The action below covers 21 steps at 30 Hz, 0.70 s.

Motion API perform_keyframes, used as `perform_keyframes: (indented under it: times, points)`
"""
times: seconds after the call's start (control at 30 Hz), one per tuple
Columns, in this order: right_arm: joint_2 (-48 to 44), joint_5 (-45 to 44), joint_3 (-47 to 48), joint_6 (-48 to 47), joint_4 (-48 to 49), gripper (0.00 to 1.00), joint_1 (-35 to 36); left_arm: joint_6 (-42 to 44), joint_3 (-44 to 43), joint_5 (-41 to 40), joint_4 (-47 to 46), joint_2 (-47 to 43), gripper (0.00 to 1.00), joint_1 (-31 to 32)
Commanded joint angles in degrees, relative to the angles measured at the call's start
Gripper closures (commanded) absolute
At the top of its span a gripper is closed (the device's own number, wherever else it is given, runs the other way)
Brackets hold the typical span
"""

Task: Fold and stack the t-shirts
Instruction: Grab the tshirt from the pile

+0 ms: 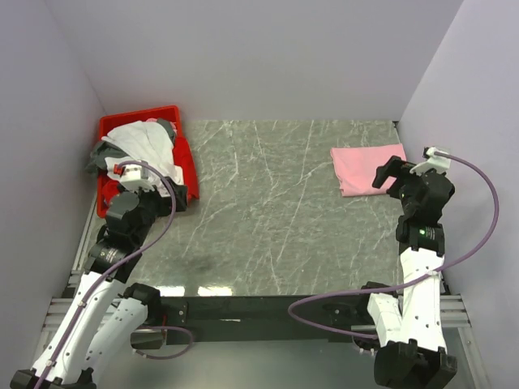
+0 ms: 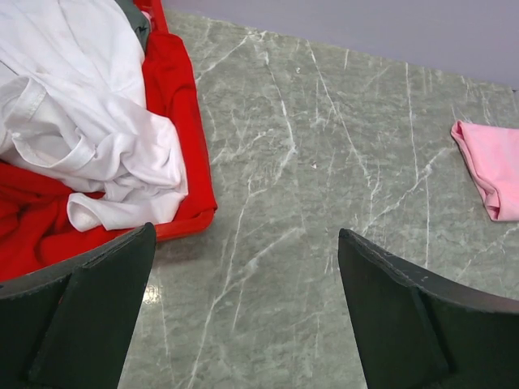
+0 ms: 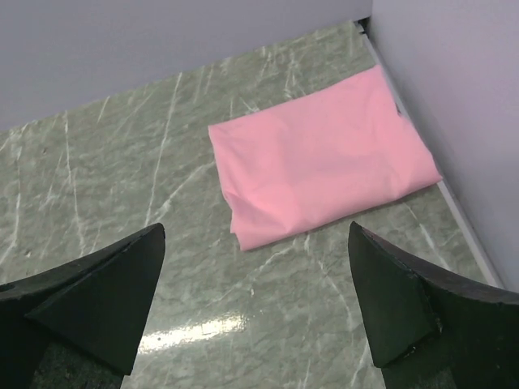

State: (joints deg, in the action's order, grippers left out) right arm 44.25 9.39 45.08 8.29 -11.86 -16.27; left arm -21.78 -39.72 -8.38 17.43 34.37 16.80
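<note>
Looking down from above, the crumpled white cotton t-shirt (image 1: 146, 144) sits heaped in a red plastic bin (image 1: 185, 160) at the far left of the green marbled worktop (image 1: 268, 219). The folded pale pink t-shirt (image 1: 369, 168) lies flat at far right. The left wrist view shows the left end effector (image 2: 247, 235) released and empty beside the bin. The right wrist view shows the right end effector (image 3: 255, 231) spread wide and empty, near the pink t-shirt.

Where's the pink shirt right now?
The pink shirt lies folded on the table at the far right in the top view, beside the right wall, just ahead of the right gripper.
</note>
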Motion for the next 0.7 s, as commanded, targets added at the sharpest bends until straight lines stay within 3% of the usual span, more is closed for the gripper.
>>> perform_keyframes:
  times: [0.0,0.07,0.23,0.37,0.43,0.53,0.6,0.67]
  points:
    - [-1.6,-3.2,0.0,0.6,3.1,0.0,0.0,0.1,0.3,1.7,-2.3,-0.8,0.01,-0.2]
    - [-1.4,0.2,1.1,-3.0,1.8,0.0,0.1,-1.5,-0.3,1.8,-2.8,0.0,0.01,-0.2]
    - [0.1,25.3,4.2,-13.5,-6.7,0.0,0.0,-4.9,-3.2,1.6,-4.6,4.0,0.01,-0.3]
    - [-1.1,21.5,0.5,-8.8,-1.9,0.0,0.0,-6.5,-5.8,-0.2,-6.8,9.5,0.01,-0.3]
    - [-0.4,20.8,0.7,-8.4,-2.7,0.0,0.0,-9.8,-8.8,-5.7,-5.7,14.6,0.01,-0.9]
    - [-0.4,22.2,0.4,-9.4,-3.4,0.0,0.0,-15.2,-14.3,-6.2,-1.3,22.4,0.02,-6.1]
    - [-1.5,22.6,-0.7,-10.0,-2.7,0.0,0.0,-19.0,-20.5,-3.1,2.8,31.3,0.12,-11.9]
    - [-1.8,23.0,-1.0,-10.1,-3.0,0.0,-0.1,-21.6,-27.1,-1.9,6.8,39.9,0.29,-15.5]
